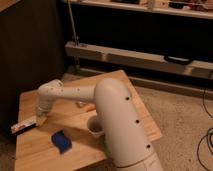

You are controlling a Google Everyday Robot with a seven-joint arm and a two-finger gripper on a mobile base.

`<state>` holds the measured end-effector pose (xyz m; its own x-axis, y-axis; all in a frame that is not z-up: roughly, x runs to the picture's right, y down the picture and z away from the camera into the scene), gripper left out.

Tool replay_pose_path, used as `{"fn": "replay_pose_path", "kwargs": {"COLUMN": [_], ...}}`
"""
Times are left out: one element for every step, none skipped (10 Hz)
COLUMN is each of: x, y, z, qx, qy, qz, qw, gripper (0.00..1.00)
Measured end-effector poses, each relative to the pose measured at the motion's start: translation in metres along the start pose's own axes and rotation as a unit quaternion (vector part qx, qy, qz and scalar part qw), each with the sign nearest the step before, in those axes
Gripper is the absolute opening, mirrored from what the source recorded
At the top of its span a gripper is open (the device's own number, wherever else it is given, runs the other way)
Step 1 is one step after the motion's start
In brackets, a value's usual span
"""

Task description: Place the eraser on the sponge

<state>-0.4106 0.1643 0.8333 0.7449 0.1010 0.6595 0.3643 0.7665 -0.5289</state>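
Note:
The eraser [21, 126] lies at the table's left edge, a long narrow block with a white top and red marks. My gripper [40, 120] reaches down at the eraser's right end, at the tip of the white arm [75, 95]. The deep-blue sponge [61, 141] rests on the wooden table [45, 157], in front and to the right of the gripper, apart from the eraser.
A paper cup [95, 126] stands beside the arm's big white link. A thin orange pen [89, 107] lies behind the cup. A dark wall and a low shelf rail [140, 57] lie behind the table. Carpet floor with cables is to the right.

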Motion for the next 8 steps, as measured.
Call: {"fn": "replay_pose_path", "kwargs": {"x": [-0.012, -0.026, -0.031, -0.03, -0.028, -0.025, -0.022, -0.016], "y": [0.006, 0.017, 0.03, 0.045, 0.058, 0.072, 0.091, 0.104], "z": [-0.008, -0.019, -0.028, -0.036, -0.041, -0.043, -0.048, -0.055], "qx": [0.008, 0.021, 0.031, 0.041, 0.048, 0.053, 0.061, 0.074], "qy": [-0.011, -0.027, -0.039, -0.049, -0.054, -0.057, -0.059, -0.06], "qz": [-0.012, -0.023, -0.025, -0.021, -0.014, -0.005, 0.009, 0.023], "qw": [0.9998, 0.9991, 0.9984, 0.9978, 0.9973, 0.997, 0.9963, 0.9952], "gripper": [0.0, 0.0, 0.0, 0.0, 0.0, 0.0, 0.0, 0.0]}}
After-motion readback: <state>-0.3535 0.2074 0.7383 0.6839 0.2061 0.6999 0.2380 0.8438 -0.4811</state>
